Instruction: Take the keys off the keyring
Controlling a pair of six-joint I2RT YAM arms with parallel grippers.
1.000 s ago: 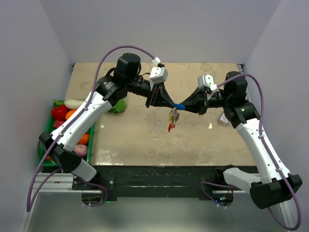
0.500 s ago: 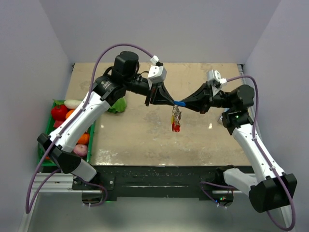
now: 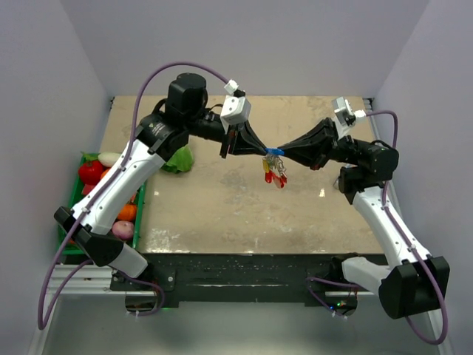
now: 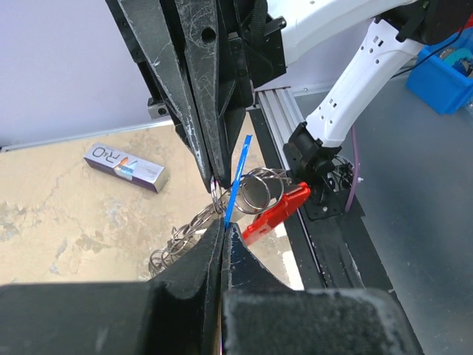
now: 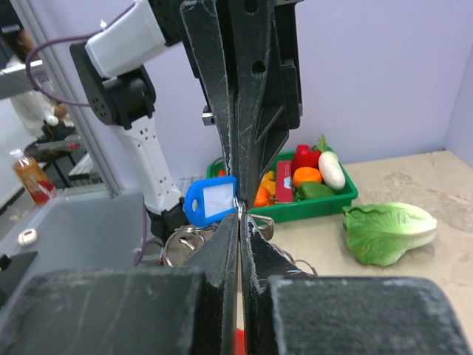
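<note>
Above the middle of the beige tabletop (image 3: 222,214), the black left gripper (image 3: 263,151) and the black right gripper (image 3: 286,154) meet tip to tip, both clenched. The bunch of small metal rings with coloured plastic tags (image 3: 273,173) hangs in the air just beneath that meeting point, clear of the table. From the right wrist, the flat blue plastic tag (image 5: 211,200) has its edge pinched in the left gripper's tips. From the left wrist, the thin silvery metal keyring (image 4: 256,191) sits right at the right gripper's closed tips, which appear to nip one of its loops. The red oval fob (image 4: 277,213) dangles just beside the rings, outside both sets of jaws.
</note>
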